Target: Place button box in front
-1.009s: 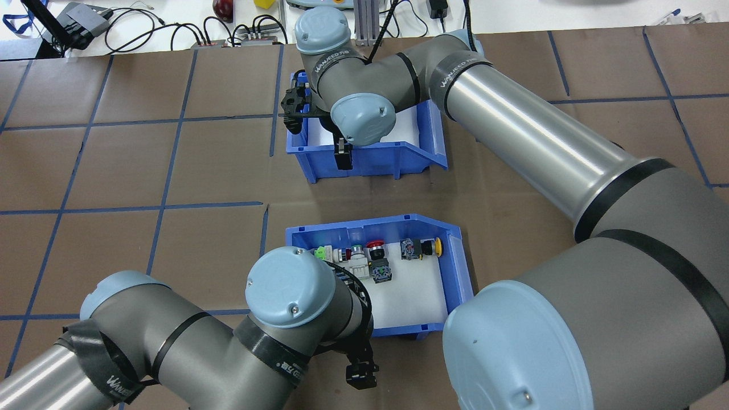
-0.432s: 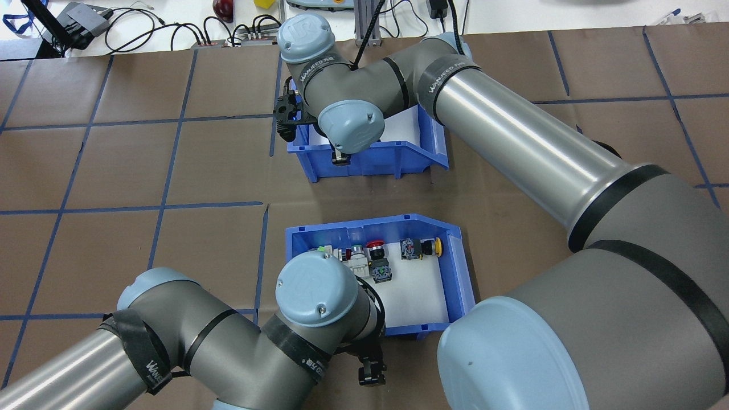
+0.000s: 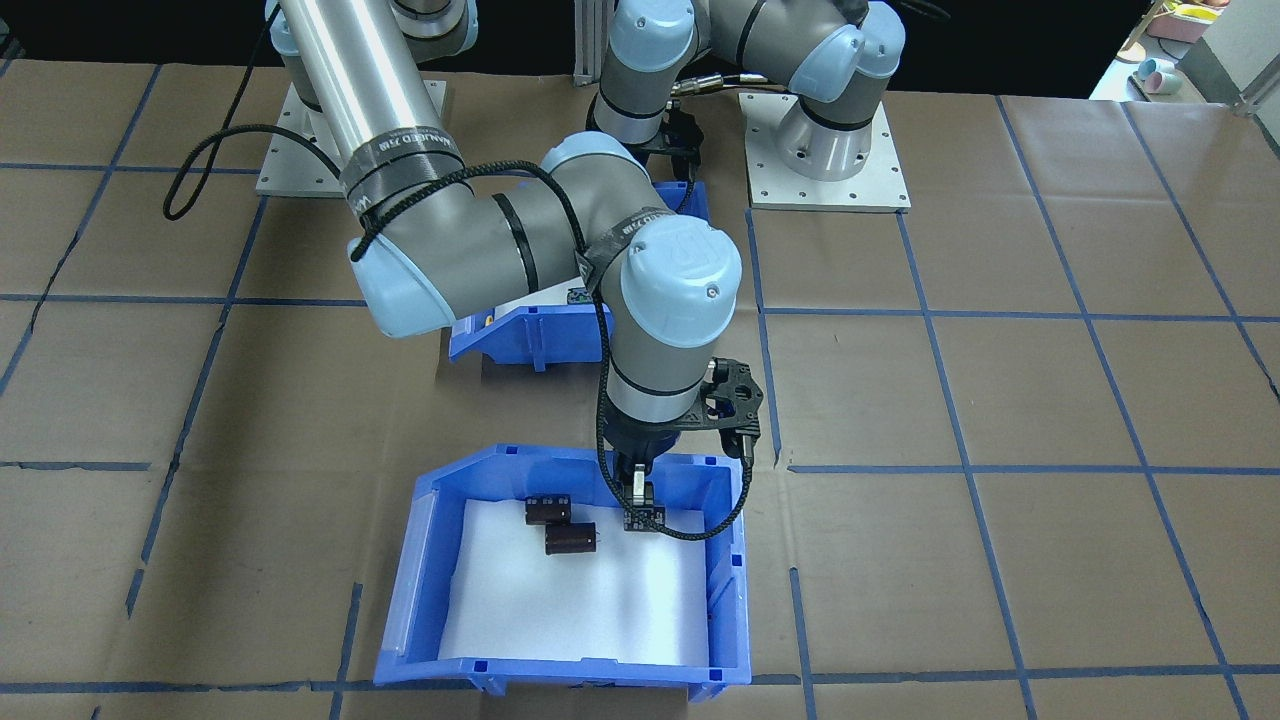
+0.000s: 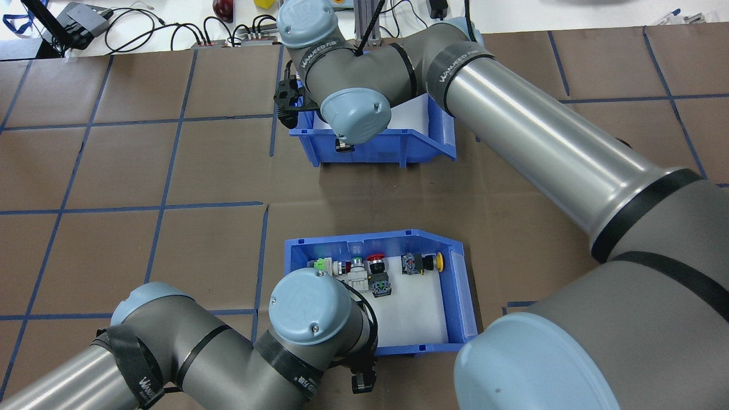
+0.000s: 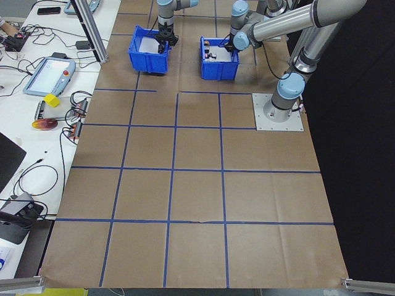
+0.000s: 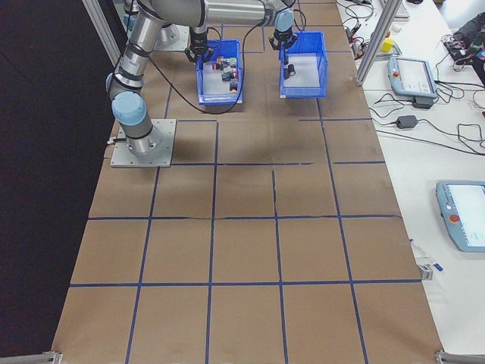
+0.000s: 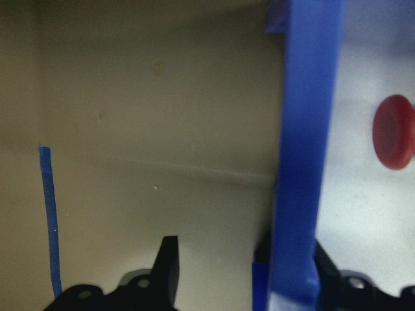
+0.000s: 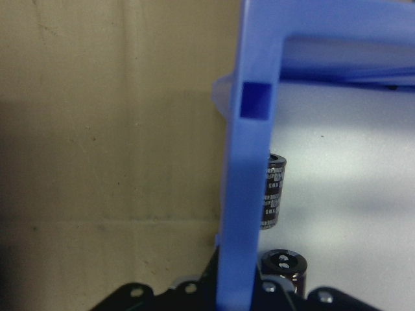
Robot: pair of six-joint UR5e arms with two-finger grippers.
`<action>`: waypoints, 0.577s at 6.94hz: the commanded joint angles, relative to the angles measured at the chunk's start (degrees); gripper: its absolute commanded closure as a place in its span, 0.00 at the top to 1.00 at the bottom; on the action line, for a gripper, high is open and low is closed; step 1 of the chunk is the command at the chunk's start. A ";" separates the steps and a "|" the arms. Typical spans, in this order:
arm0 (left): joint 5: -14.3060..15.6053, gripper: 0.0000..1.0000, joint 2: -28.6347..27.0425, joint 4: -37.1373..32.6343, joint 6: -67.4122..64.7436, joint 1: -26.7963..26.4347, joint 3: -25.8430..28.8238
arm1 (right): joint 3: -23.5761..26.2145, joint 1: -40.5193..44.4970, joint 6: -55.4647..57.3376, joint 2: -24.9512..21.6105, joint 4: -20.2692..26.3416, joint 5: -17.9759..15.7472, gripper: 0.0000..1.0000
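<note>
Table (image 4: 142, 165) brown paper, blue tape grid, open all around | button box (image 4: 453, 285) glossy blue plastic, near robot | second bin (image 4: 421, 145) beyond it | left gripper (image 7: 243, 265) straddling box wall, one finger free outside | right gripper (image 8: 246, 285) clamped on bin wall

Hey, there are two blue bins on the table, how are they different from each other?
The button box holds assorted push-button switches in red, green and yellow; the other bin holds only a few dark cylinders. The button box sits nearer the robot with the left gripper straddling its wall; the other bin lies farther out, the right gripper straddling its wall. Both are blue, open-topped and white-lined.
</note>
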 commanded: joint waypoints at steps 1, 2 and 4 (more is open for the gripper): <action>0.40 0.00 4.50 -2.43 1.91 0.82 0.40 | 0.41 -3.90 -0.96 -3.12 2.83 -0.36 0.08; 3.89 0.00 6.62 -7.76 6.28 1.09 2.41 | 1.46 -6.35 -3.23 -3.21 2.75 -2.88 0.08; 5.68 0.00 7.43 -10.98 14.35 6.06 4.54 | 4.09 -12.84 -11.31 -5.48 2.49 -2.91 0.08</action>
